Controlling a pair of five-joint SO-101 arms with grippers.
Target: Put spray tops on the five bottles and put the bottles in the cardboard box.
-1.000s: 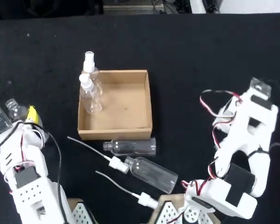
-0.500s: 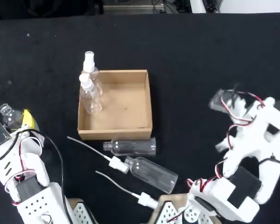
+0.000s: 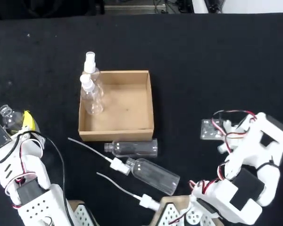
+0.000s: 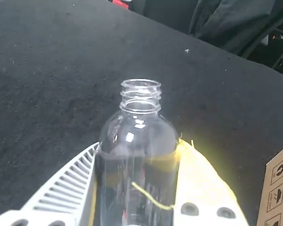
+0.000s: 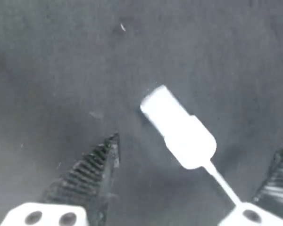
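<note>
spray top [image 5: 179, 129] lying between wide-open right fingers [image 5: 92, 174], uncapped bottle [image 4: 139, 150] clamped in left fingers [image 4: 203, 188]

The bottle [image 4: 137, 136] is cut off by the picture's edge, base unseen.

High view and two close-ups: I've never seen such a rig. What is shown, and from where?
Two white robot arms stand at a black table. The high view looks down from a fixed camera; each close-up comes from a camera on one arm's wrist. The left gripper holds an uncapped bottle. The right gripper hangs open over a spray top lying on the table. A cardboard box sits mid-table, two topped bottles at its far left corner. Two bottles lie in front of it, near two more spray tops with long tubes.
</note>
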